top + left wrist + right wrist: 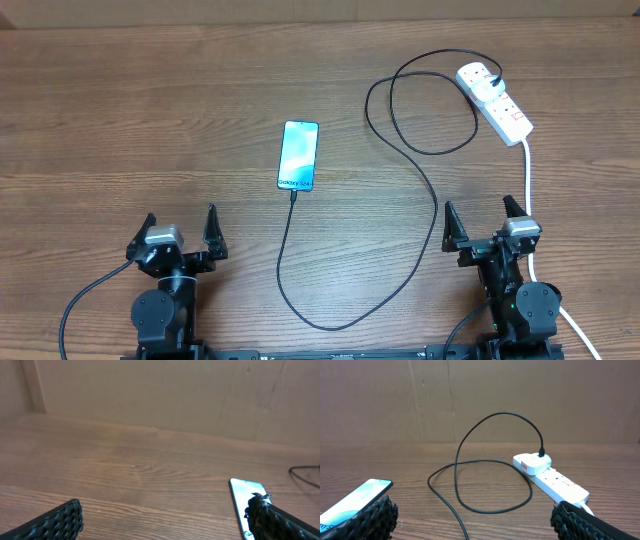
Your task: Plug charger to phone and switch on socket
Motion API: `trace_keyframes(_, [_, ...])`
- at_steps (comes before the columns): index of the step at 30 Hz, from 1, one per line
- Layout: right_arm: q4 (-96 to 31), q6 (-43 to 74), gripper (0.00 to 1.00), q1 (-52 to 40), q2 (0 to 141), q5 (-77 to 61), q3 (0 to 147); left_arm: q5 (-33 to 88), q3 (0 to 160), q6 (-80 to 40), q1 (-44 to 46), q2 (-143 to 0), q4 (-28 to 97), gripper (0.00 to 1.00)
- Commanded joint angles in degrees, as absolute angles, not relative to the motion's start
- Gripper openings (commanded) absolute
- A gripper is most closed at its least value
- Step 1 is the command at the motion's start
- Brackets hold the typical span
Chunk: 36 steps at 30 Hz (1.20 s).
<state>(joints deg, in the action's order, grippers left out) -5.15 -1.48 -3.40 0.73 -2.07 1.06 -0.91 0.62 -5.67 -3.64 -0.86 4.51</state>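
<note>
The phone (299,155) lies screen up at the table's middle, with the "Galaxy S24" text at its near end. The charger (415,240) is a thin black cable; its tip sits in the phone's near end and it loops right and back to a white plug (478,76) seated in the socket (507,115). The socket, a white power strip, lies at the back right and shows in the right wrist view (555,483). My left gripper (180,232) and right gripper (487,225) are open and empty at the near edge, apart from everything. The phone shows in the left wrist view (241,495).
The socket's thick white cord (529,190) runs down the right side past my right arm. The black cable loops (485,480) lie ahead of the right gripper. A brown wall stands behind the table.
</note>
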Motion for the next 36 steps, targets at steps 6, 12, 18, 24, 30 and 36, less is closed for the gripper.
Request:
trace_keyframes(6, [-4.8,-1.6,1.0,-3.2,0.2,-1.5,0.5,0.7,0.3,1.7,-3.7,-0.2,4.5,1.0])
trace_keyframes(12, [-4.8,-1.6,1.0,-3.2,0.2,-1.5,0.5,0.6,0.3,1.5,-3.7,-0.2,4.5,1.0])
trace_keyframes(18, [-4.8,-1.6,1.0,-3.2,0.2,-1.5,0.5,0.4,0.3,0.8,-3.7,-0.2,4.5,0.99])
trace_keyframes(24, [-4.8,-1.6,1.0,-3.2,0.2,-1.5,0.5,-1.4,0.3,-5.0,-3.7,-0.2,4.5,1.0])
trace_keyframes(30, [-4.8,-1.6,1.0,-3.2,0.2,-1.5,0.5,-1.1,0.3,-4.4,-3.7,-0.2,4.5,0.99])
trace_keyframes(36, [-4.8,-1.6,1.0,-3.2,0.2,-1.5,0.5,-0.5,0.3,-4.3,-3.7,-0.2,4.4,1.0])
